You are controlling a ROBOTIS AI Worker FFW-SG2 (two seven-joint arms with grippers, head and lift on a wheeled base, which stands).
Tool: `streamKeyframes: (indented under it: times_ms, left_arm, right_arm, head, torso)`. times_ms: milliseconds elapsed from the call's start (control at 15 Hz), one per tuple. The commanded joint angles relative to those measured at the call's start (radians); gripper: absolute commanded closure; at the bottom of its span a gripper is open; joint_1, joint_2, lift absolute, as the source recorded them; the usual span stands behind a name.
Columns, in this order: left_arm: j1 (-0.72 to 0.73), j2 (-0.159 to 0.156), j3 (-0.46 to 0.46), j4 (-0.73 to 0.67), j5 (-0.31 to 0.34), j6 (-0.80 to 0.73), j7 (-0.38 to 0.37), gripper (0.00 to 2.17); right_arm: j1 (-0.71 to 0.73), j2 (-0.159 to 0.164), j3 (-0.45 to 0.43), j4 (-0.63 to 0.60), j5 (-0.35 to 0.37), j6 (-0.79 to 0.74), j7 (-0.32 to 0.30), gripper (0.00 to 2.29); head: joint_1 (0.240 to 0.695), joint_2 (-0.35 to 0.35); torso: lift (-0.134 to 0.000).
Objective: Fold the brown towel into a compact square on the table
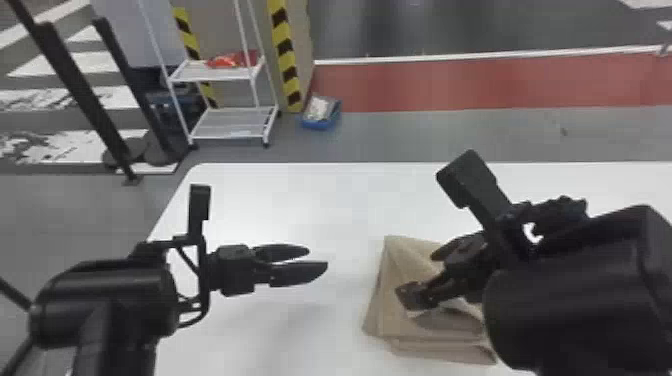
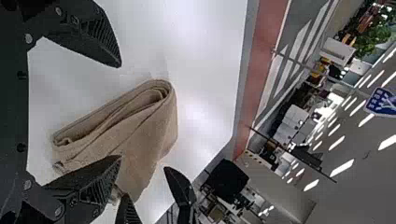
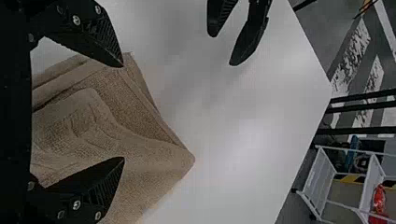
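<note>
Brown towel [image 1: 387,300] inside table's far edge [image 1: 350,164]

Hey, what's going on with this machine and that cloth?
A robot is working at folding a brown towel on a white table. The towel lies in folded layers, its top a little rumpled. The robot's right gripper is at the towel, fingers open, not clamped on it. Its left gripper is off to the side, also open.
</note>
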Motion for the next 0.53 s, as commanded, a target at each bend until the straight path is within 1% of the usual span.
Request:
streamKeyframes:
  times_ms: [0, 133, 267, 333, 400, 467]
  left_arm:
    - [0.003, 0.011, 0.019, 0.000, 0.010, 0.000, -0.001, 0.03]
    - [0.005, 0.020, 0.025, 0.000, 0.013, 0.000, -0.001, 0.03]
    - [0.005, 0.025, 0.033, 0.000, 0.018, 0.000, 0.001, 0.03]
    - [0.005, 0.025, 0.036, 0.000, 0.019, 0.000, 0.001, 0.03]
    - [0.005, 0.025, 0.039, 0.002, 0.019, 0.000, 0.001, 0.03]
    - [0.006, 0.026, 0.039, 0.005, 0.019, 0.000, 0.001, 0.03]
  right_arm:
    - [-0.021, 0.001, 0.078, -0.032, 0.060, 0.024, 0.006, 0.19]
    - [-0.037, -0.029, 0.138, -0.044, 0.123, 0.024, 0.006, 0.19]
    - [-0.047, -0.081, 0.201, -0.064, 0.186, 0.027, 0.006, 0.19]
    - [-0.044, -0.104, 0.215, -0.066, 0.218, 0.027, 0.006, 0.19]
    - [-0.041, -0.127, 0.225, -0.076, 0.229, 0.027, 0.006, 0.21]
    - [-0.030, -0.158, 0.230, -0.099, 0.242, 0.024, 0.006, 0.22]
  head:
    - [0.695, 0.178]
    - [0.695, 0.198]
    - [0.695, 0.217]
    - [0.695, 0.217]
    - [0.695, 0.216]
    - [0.695, 0.211]
  torso:
    - [-0.124]
    - [-0.124]
    - [-0.124]
    - [-0.124]
    - [-0.124]
    - [-0.124]
